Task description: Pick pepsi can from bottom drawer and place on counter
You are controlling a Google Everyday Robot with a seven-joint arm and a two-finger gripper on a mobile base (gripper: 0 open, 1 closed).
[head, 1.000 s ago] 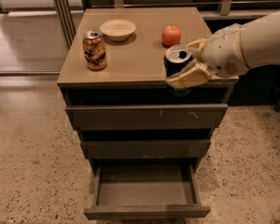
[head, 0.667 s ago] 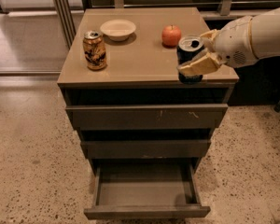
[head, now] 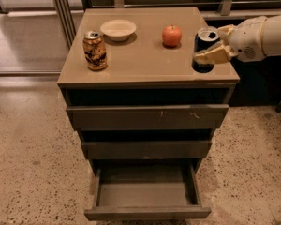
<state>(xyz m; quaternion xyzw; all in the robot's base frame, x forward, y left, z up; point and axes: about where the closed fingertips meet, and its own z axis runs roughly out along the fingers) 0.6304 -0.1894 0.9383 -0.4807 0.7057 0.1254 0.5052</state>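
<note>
The dark blue pepsi can [head: 204, 50] with a silver top is upright at the right side of the tan counter [head: 145, 60]. My gripper [head: 216, 45] comes in from the right, its cream fingers [head: 210, 56] around the can. I cannot tell whether the can rests on the counter or hangs just above it. The bottom drawer [head: 146, 193] is pulled open below, its grey inside bare.
A gold-and-brown patterned can [head: 94, 50] stands at the counter's left. A cream bowl [head: 118, 29] sits at the back and a red apple [head: 172, 35] just left of the pepsi can. The two upper drawers [head: 147, 117] are closed. Speckled floor surrounds the cabinet.
My gripper has carried the pepsi can from the counter's front right edge and further back over the counter's right side.
</note>
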